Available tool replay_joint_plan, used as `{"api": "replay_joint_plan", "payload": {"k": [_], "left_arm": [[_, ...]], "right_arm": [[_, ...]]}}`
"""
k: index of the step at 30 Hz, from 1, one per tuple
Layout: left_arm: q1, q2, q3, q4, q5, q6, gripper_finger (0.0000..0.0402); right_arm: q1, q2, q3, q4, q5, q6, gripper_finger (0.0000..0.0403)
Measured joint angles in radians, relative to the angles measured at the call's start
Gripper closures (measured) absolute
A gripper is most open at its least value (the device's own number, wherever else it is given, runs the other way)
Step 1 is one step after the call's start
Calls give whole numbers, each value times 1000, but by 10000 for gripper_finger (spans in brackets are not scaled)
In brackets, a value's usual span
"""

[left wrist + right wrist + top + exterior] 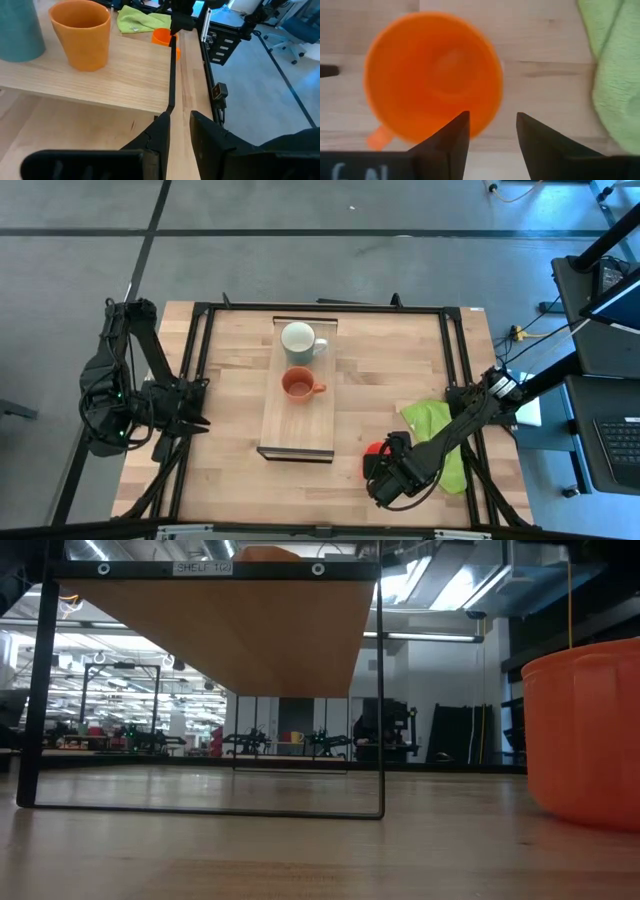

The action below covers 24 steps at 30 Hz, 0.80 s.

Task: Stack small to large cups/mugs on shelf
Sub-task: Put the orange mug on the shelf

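Two dark, near-black jointed arms, left arm [125,395] at frame left, right arm [455,435] at lower right. Small green lights glowed on the left one. Each hand ended in two matte black, wedge-shaped fingers [451,137]. White lettering marked the right hand's housing.

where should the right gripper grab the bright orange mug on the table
Best bet is the rim wall, coming straight down. The bright orange mug stands upright, mouth open, on the table, with the right gripper open above its edge. Drop one finger inside, one outside, away from the handle.
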Motion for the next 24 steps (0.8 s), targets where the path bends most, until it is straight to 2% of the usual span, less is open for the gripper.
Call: {"api": "replay_joint_plan", "payload": {"k": [9,12,20,24], "left_arm": [[0,0,0,0,0,-4,333],[0,0,0,1,0,-25,333],[0,0,0,3,-47,-49,333],[1,0,0,3,-75,-53,333]], "right_arm": [[-7,1,-61,23,16,-7,245],[-7,1,-72,14,16,-19,273],[-7,0,-73,-19,38,-72,386],[-10,-3,-72,-37,66,-136,382]]}}
